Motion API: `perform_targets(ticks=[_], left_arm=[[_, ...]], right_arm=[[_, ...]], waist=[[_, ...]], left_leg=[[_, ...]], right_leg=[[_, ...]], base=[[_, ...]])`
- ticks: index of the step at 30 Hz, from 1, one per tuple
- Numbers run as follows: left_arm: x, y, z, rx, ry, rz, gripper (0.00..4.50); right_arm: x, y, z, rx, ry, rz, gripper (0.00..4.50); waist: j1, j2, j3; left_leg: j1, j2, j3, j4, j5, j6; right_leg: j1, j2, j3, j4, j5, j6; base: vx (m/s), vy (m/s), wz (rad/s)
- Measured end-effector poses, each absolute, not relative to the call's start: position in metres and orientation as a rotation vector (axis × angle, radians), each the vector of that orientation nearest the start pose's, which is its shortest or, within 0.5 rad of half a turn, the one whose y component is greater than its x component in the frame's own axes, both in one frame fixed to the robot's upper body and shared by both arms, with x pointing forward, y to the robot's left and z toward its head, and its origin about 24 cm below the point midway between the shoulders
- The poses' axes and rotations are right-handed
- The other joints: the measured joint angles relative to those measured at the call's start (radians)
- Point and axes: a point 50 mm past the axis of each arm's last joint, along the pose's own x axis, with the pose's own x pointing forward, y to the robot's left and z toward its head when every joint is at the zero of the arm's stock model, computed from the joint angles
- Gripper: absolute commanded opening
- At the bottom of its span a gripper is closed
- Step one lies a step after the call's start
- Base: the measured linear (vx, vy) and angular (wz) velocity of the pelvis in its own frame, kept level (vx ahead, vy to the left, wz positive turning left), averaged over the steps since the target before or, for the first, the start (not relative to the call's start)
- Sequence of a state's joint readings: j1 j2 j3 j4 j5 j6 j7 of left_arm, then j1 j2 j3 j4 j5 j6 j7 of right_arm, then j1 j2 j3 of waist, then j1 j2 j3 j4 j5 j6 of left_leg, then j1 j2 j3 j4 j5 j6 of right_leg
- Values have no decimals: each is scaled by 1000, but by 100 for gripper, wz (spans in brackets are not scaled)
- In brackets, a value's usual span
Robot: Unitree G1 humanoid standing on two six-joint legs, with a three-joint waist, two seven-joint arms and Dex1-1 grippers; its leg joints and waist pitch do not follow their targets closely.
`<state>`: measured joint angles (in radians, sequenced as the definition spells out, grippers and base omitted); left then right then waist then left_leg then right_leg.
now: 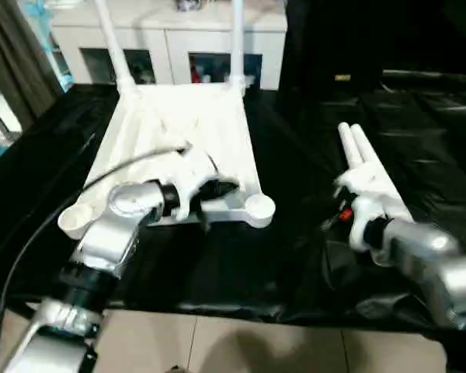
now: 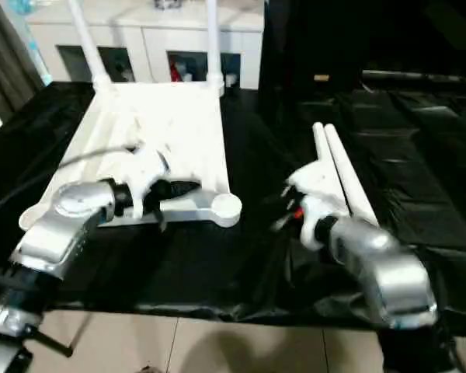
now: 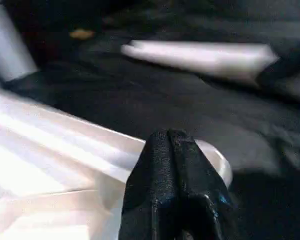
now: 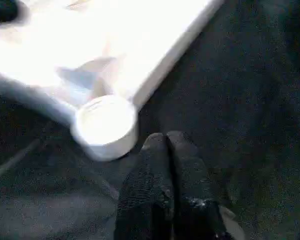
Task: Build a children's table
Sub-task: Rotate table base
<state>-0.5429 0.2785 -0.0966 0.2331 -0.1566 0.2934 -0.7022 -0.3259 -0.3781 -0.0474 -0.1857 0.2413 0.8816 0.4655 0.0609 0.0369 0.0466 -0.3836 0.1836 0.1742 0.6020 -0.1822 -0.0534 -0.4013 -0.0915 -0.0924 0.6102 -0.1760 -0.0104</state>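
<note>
Tabletop (image 1: 179, 132) upside down so sockets face up; my left gripper (image 3: 172, 165) and right gripper (image 4: 165, 170) pinched empty, two legs (image 1: 361, 155) waiting.

Black plastic sheet (image 1: 217, 264) covers the work surface, wrinkled, with its front edge hanging above the tiled floor (image 1: 217, 342). Beyond the sheet's far edge stands a white cabinet (image 1: 171, 39) with glass doors; coloured items sit behind the glass. A dark curtain (image 1: 15, 54) hangs beside the cabinet, at the sheet's far-left corner.
</note>
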Motion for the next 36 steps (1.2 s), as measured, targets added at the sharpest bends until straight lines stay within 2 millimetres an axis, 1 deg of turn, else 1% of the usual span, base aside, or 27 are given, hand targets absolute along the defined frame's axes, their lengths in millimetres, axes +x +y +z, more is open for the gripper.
perform_targets(ticks=[1,2,4,6,7,9,10,12,13,17,18,20,21,22,23,24,25,26,27,28,30,31,32,33,34,35,36], left_arm=[[335,125,116,107,44,-717,33],[334,126,115,84,32,-661,42],[327,133,107,73,34,-536,53],[319,138,99,81,53,-454,62],[314,141,94,105,60,-410,62],[310,144,90,119,68,-373,62],[307,145,90,128,61,-328,62],[306,142,93,112,45,-292,62],[305,142,95,103,27,-271,62],[303,141,100,97,6,-238,62],[302,141,99,98,12,-238,62],[302,142,97,101,27,-232,62],[301,142,96,101,33,-230,62],[301,142,95,101,40,-230,62],[301,142,95,101,42,-229,62],[300,142,96,102,39,-228,62],[300,142,97,104,33,-227,62],[300,142,97,105,33,-222,62],[299,144,96,108,37,-213,62],[298,146,94,112,43,-203,62],[298,148,94,118,46,-197,62],[298,148,94,118,47,-196,62],[298,147,95,117,44,-198,62],[299,141,97,108,34,-216,62],[298,129,100,98,20,-254,62],[297,125,100,96,18,-268,62],[296,125,99,97,23,-266,62]], right_arm=[[294,-182,105,-37,385,401,39],[295,-184,105,-31,379,360,54],[295,-189,105,-18,374,280,73],[291,-191,102,-12,378,229,85],[287,-189,100,-8,382,211,109],[284,-184,100,-2,371,199,116],[284,-178,103,0,326,185,116],[285,-169,109,-14,259,174,116],[285,-162,111,-20,233,197,116],[283,-143,107,-12,224,280,116],[282,-141,105,-8,229,289,116],[279,-139,100,7,246,294,116],[279,-138,99,10,250,294,116],[279,-138,99,12,249,292,116],[279,-138,99,12,247,291,116],[279,-138,100,16,235,290,116],[280,-137,101,20,224,289,116],[280,-137,101,22,221,290,116],[280,-136,101,27,219,294,116],[279,-134,101,33,216,303,116],[279,-132,101,32,217,315,116],[279,-133,101,31,216,314,116],[279,-134,101,25,215,309,116],[278,-137,100,23,219,299,116],[278,-147,98,9,228,266,116],[279,-150,97,8,231,252,116],[279,-150,98,9,229,253,116]], waist=[[-1,1,0],[-2,1,0],[-6,3,0],[-9,4,0],[-11,4,0],[-13,5,0],[-14,5,1],[-17,6,1],[-18,5,1],[-22,6,1],[-23,7,2],[-27,9,3],[-30,12,6],[-35,14,8],[-37,15,8],[-44,16,9],[-53,16,10],[-57,16,12],[-57,18,13],[-57,17,14],[-65,12,15],[-73,10,14],[-76,8,12],[-85,13,9],[-88,16,7],[-86,17,7],[-82,20,5]], left_leg=[[0,0,0,0,0,0],[0,0,0,0,0,0],[0,0,0,0,0,0],[-1,0,0,0,0,0],[-1,1,0,-1,0,0],[-1,1,0,-1,0,0],[-2,1,0,-1,0,0],[-1,1,0,0,0,0],[-1,1,0,0,0,0],[0,1,-1,-1,0,-1],[1,1,-1,-1,-1,-1],[7,0,-1,-5,-1,-1],[14,-1,-1,-9,-1,-1],[26,-2,-1,-16,-4,-2],[33,-2,-1,-19,-5,-3],[43,-2,-2,-23,-9,-5],[52,-2,-2,-24,-12,-6],[65,1,2,-24,-20,-9],[82,5,12,-24,-29,-13],[104,6,21,-24,-45,-18],[133,6,26,-23,-67,-30],[148,6,27,-23,-84,-40],[138,-1,12,-20,-92,-40],[130,-11,-13,-11,-100,-27],[98,-19,-36,25,-114,13],[67,-29,-50,59,-115,27],[33,-39,-60,73,-111,38]], right_leg=[[0,0,0,0,0,0],[0,0,0,0,0,0],[0,0,0,-1,-1,2],[0,1,0,-1,-2,4],[0,1,0,-1,-3,4],[-1,1,0,-1,-3,5],[-1,1,0,-1,-4,5],[-1,1,0,-1,-6,10],[0,1,0,-2,-7,11],[0,1,0,-2,-7,11],[1,1,0,-2,-7,12],[7,1,0,-7,-8,13],[14,2,-1,-12,-8,13],[25,3,-3,-23,-9,14],[32,3,-3,-28,-9,14],[42,4,-5,-36,-9,15],[48,5,-5,-39,-10,16],[52,10,2,-43,-10,17],[56,19,14,-44,-11,16],[57,19,23,-37,-13,15],[54,15,24,-24,-20,8],[50,16,25,-19,-21,3],[55,18,19,-15,-24,0],[54,28,23,-17,-29,-4],[54,37,25,-16,-37,-8],[56,40,25,-14,-44,-9],[61,46,24,-14,-48,-14]], base=[[0,0,0],[0,0,0],[0,0,0],[0,0,0],[0,0,0],[0,0,0],[0,0,0],[0,0,0],[0,0,0],[0,0,0],[0,0,0],[0,0,0],[0,0,0],[0,0,0],[0,0,0],[0,0,0],[0,0,0],[0,0,0],[59,13,-50],[59,13,-50],[101,7,-91],[109,-5,-94],[115,-23,-79],[146,-20,-38],[146,-20,-38],[156,-15,-9],[132,-2,-7]])
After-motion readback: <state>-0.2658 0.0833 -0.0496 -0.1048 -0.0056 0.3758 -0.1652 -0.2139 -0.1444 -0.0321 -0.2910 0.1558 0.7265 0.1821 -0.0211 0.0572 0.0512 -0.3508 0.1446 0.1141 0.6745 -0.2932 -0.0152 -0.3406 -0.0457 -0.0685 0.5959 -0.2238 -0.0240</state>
